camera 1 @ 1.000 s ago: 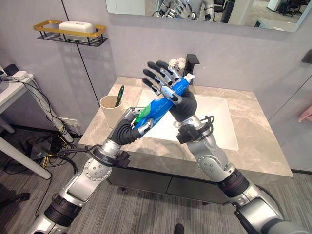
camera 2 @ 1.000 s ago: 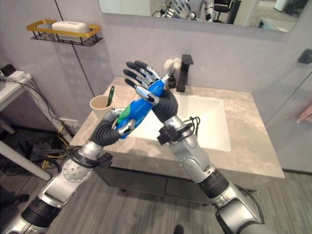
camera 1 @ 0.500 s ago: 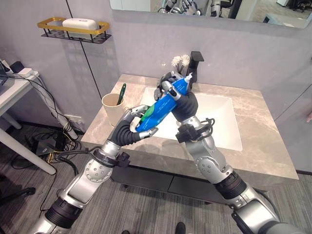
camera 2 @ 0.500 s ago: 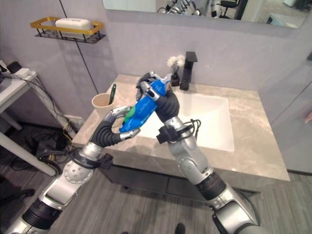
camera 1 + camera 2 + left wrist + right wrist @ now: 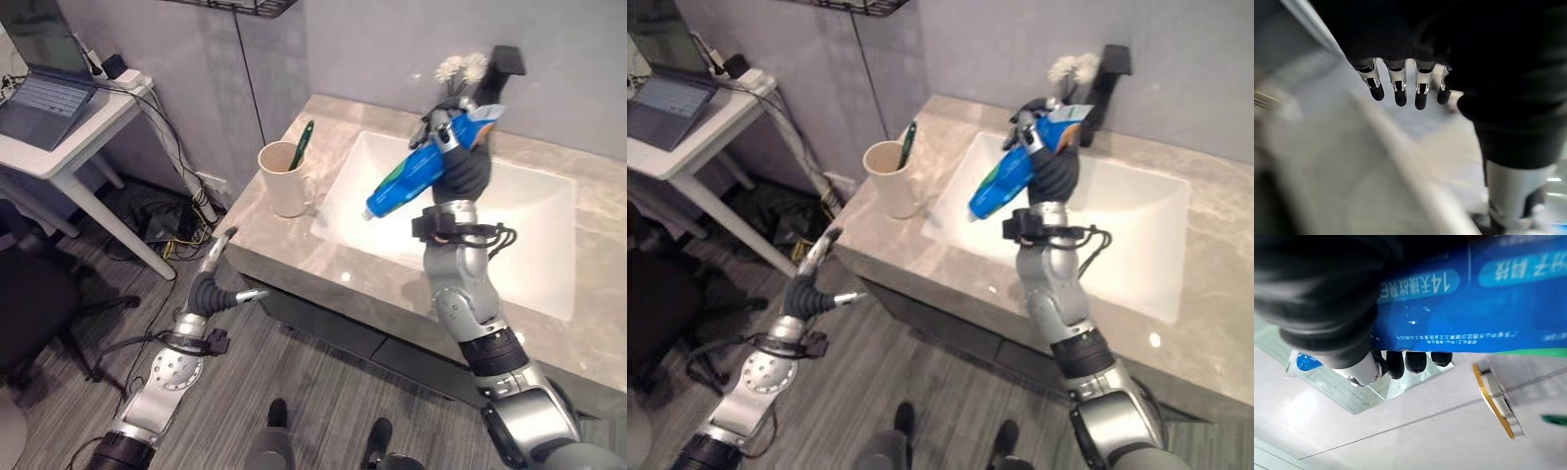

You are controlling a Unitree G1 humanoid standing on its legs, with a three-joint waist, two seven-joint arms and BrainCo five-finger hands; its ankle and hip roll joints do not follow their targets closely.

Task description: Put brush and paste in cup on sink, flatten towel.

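In the left eye view we see the right hand (image 5: 453,147) raised over the sink (image 5: 534,245), fingers curled round the blue toothpaste tube (image 5: 416,176), which tilts with its lower end toward the cup (image 5: 282,180). The cup stands at the worktop's (image 5: 294,250) left edge with a green toothbrush (image 5: 302,144) leaning in it. The left hand (image 5: 217,284) hangs low, off the worktop's front edge, fingers straight and spread.

The right eye view shows the same; the faucet (image 5: 1107,76) at the back edge is partly behind the tube.

In the left wrist view, the fingers (image 5: 1397,90) extend relaxed; everything beyond is blurred.

The right wrist view has the tube pressed across the hand, fingertips (image 5: 1414,360) wrapped beneath it.
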